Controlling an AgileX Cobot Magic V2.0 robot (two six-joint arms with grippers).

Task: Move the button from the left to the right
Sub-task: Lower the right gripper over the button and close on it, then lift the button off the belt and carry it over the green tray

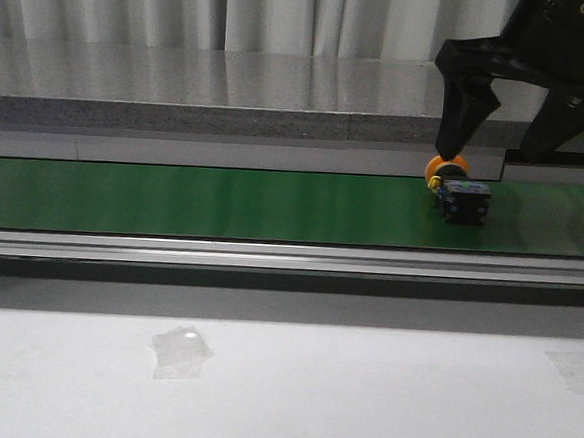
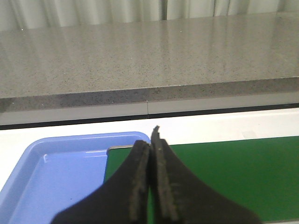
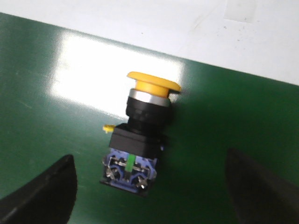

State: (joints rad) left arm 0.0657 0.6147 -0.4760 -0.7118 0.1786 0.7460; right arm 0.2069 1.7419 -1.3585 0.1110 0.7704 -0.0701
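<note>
Button on the green belt

The green belt [image 1: 223, 202] is the long surface, and the right end effector [image 1: 498, 143] hangs wide open over its right end, above the button [image 1: 456, 190] lying on its side. The left end effector [image 2: 152, 179] is squeezed closed, holding nothing.

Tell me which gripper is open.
The right gripper: its fingers are spread wide above the button on the green belt. The left gripper has its fingers pressed together, holding nothing.
</note>
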